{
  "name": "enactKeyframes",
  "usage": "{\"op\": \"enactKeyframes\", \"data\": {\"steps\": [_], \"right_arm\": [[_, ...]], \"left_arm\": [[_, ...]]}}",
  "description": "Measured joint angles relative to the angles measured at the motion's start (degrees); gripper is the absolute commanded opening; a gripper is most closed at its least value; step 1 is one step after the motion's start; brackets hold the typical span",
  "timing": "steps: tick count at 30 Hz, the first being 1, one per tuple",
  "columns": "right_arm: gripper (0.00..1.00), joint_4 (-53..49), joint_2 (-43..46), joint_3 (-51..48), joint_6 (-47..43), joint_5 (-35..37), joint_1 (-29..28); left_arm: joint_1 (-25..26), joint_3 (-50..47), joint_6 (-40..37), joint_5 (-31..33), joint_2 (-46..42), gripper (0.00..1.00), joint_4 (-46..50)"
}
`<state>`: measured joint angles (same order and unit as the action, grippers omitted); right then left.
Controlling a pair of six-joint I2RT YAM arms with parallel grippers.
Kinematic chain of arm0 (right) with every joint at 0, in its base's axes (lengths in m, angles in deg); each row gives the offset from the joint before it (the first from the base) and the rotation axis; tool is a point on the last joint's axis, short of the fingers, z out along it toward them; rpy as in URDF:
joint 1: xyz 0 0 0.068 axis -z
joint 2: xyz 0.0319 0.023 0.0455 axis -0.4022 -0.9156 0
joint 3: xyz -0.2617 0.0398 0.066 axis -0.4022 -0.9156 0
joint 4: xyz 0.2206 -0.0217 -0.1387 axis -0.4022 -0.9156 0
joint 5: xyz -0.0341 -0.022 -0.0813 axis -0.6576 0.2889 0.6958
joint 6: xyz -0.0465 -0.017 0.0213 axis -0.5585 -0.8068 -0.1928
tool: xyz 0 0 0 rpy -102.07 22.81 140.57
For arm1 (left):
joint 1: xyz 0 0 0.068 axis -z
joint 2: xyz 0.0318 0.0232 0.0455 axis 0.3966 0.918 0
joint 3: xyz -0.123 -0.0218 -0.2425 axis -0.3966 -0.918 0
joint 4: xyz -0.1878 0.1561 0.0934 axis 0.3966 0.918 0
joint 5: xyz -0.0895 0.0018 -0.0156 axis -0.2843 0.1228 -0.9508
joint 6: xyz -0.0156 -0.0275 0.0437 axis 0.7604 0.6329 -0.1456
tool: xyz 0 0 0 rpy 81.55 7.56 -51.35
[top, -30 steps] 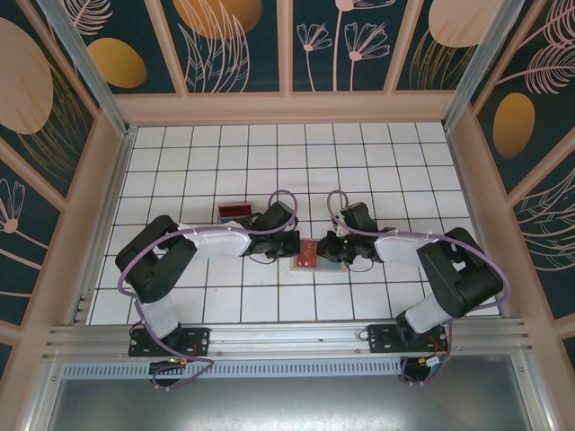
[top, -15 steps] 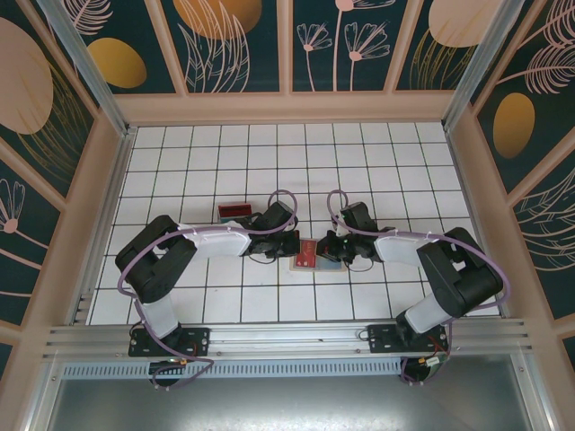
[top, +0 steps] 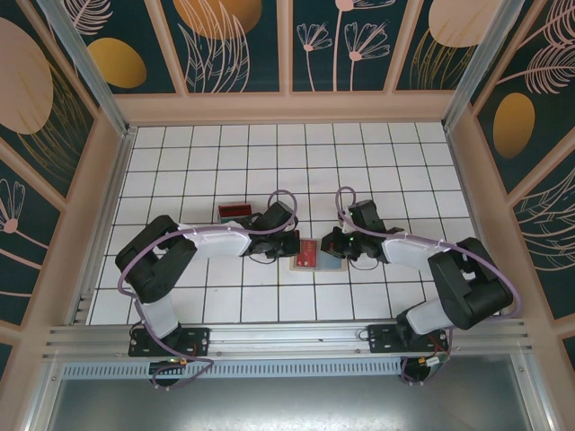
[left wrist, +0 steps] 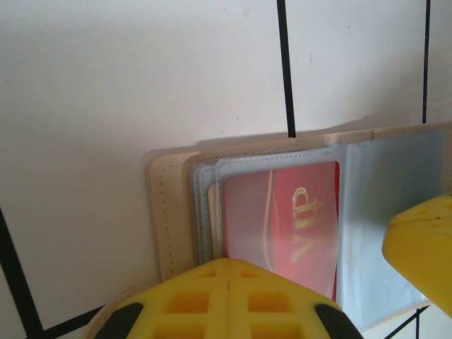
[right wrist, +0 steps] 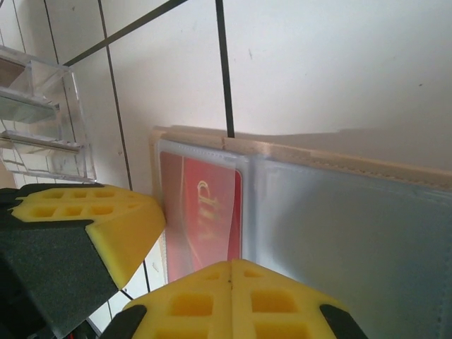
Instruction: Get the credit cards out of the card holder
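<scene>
Since a second ago the right arm has swung its elbow out toward the right edge of the counter; the left arm and the card holder have kept their places. That card holder lies open and flat on the white tiles, near the middle of the counter's near half, between the two end effectors. The left end effector has its yellow fingers closed tip to tip with only a seam between them, nothing visibly held, and sits over the edge of the holder's left panel; the right end effector is likewise closed with nothing seen between its fingers, over the far part of the holder beside the fold. A red credit card is inside a clear sleeve on the left panel, its gold lettering showing through; the right panel shows pale blue-grey plastic. A clear plastic tray stands on the counter beyond the left end effector, apart from the holder, with something red in it.
</scene>
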<state>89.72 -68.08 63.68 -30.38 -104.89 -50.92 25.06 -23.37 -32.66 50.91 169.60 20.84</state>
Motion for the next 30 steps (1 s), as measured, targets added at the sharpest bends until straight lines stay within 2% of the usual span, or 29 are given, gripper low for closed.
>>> {"op": "enactKeyframes", "data": {"steps": [2, 6, 14, 30], "right_arm": [[0.1, 0.0, 0.1, 0.0, 0.0, -0.2, 0.0], [0.14, 0.1, 0.0, 0.0, -0.2, -0.9, -0.5], [0.15, 0.5, -2.3, 0.0, -0.2, -1.1, -2.4], [0.17, 0.0, -3.8, 0.0, -0.7, -0.5, -2.6]], "left_arm": [[0.0, 0.0, 0.2, 0.0, 0.0, 0.0, 0.0], [0.0, -0.2, 0.3, 0.0, 0.0, 0.0, -0.4], [0.0, -0.4, 0.6, -0.2, 0.0, 0.0, -0.9], [0.0, -0.5, 0.7, -0.2, 0.0, 0.0, -1.0]]}}
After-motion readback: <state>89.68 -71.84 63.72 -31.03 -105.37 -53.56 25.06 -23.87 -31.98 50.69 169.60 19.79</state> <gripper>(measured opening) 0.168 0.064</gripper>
